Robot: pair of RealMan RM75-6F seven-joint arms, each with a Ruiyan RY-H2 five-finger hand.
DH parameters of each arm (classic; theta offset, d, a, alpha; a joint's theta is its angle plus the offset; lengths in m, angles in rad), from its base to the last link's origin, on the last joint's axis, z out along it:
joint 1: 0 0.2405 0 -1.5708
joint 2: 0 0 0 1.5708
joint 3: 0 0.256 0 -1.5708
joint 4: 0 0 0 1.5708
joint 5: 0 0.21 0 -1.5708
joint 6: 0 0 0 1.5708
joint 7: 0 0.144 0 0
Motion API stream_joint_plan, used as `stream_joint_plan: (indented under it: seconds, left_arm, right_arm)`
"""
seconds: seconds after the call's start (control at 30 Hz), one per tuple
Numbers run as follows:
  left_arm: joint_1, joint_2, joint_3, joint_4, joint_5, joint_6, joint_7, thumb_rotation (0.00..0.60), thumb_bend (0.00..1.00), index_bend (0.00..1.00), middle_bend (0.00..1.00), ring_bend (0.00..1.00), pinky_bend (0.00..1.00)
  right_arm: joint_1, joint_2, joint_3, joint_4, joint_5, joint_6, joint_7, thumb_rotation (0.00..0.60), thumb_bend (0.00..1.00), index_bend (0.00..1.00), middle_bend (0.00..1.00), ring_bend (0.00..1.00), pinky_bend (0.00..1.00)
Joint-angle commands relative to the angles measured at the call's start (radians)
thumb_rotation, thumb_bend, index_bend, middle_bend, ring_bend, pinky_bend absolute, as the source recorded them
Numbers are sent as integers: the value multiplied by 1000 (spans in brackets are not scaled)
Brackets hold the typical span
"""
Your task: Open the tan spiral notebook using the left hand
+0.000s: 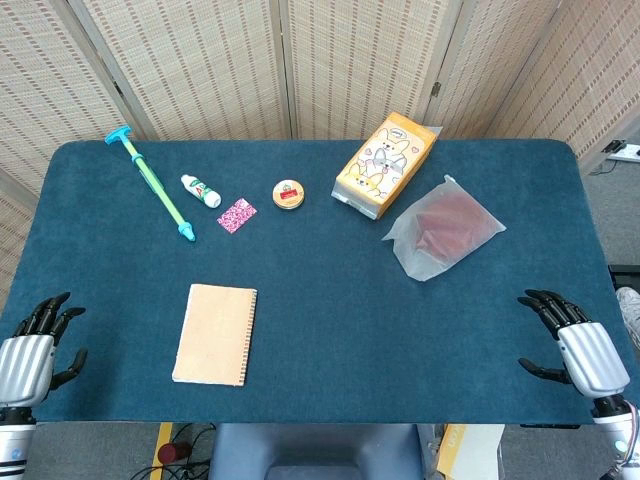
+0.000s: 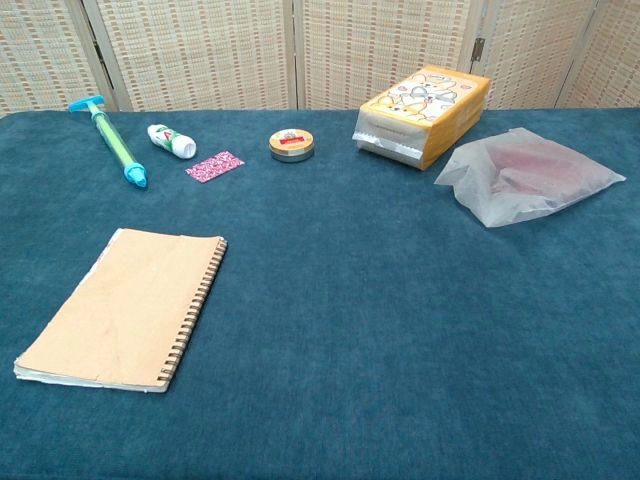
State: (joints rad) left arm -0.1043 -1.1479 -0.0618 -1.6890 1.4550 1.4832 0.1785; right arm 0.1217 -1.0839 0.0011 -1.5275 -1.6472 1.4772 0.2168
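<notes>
Notebook near-left, closed, light, floppy cover; I'd lift its left edge, opposite the spiral. Left hand spread, empty.

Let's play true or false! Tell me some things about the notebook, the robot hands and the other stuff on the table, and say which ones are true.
1. The notebook is shut. True.
2. The left hand is holding the notebook. False: it is at the table's edge, apart from the notebook, holding nothing.
3. The notebook's spiral is on the side facing the right hand. True.
4. The round tin sits on top of the notebook. False: it lies on the table farther back, beside a small pink packet.
5. The yellow box lies next to a cloudy plastic bag. True.
</notes>
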Motion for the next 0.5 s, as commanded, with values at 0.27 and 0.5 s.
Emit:
stream_joint_plan:
  seconds: [0.27,0.5]
  left_arm:
    - [0,-21,-12,23,-19,8,14,600,382,271,123,122,271]
    - [-42,-42,-13,135,28,-32,-57,600,382,274,124,122,271]
  right_arm:
    - [-1,6,5,-6,4,11,-5,600,122,167,171,127,217]
    - [-5,13,8,-13,-5,32,-14,600,122,167,164,127,217]
